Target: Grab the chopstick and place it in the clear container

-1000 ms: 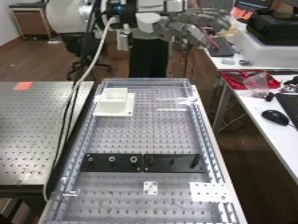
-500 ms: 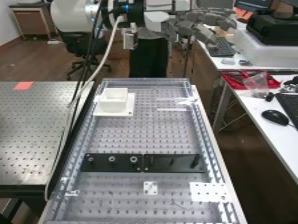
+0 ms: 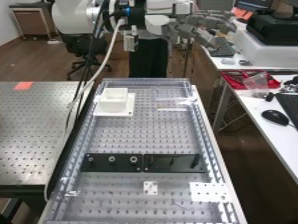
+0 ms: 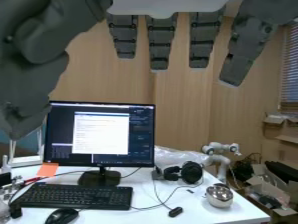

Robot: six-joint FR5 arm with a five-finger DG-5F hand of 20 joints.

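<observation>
Hanging straight and apart from one another, the dark grey fingers (image 4: pixel 161 42) reach down beside the thumb (image 4: pixel 40 37), which also stands away from them. Their hand (image 3: pixel 178 26) is in the air past the far end of the perforated surface (image 3: pixel 133 135), well apart from everything on it, at the end of the white arm (image 3: pixel 72 17). A thin pale strip (image 3: pixel 171 109) lies crosswise near the far right corner; it may be the chopstick, but I cannot tell. Clear rails (image 3: pixel 208 145) run along the surface's sides; whether they belong to the clear container I cannot tell either. Left of the strip, a white square box (image 3: pixel 115 95) stands upright on a white base (image 3: pixel 126 111). Nearer are two black plates (image 3: pixel 112 167) end to end, then a small white plate (image 3: pixel 150 188) and a larger one (image 3: pixel 209 192) to its right.
</observation>
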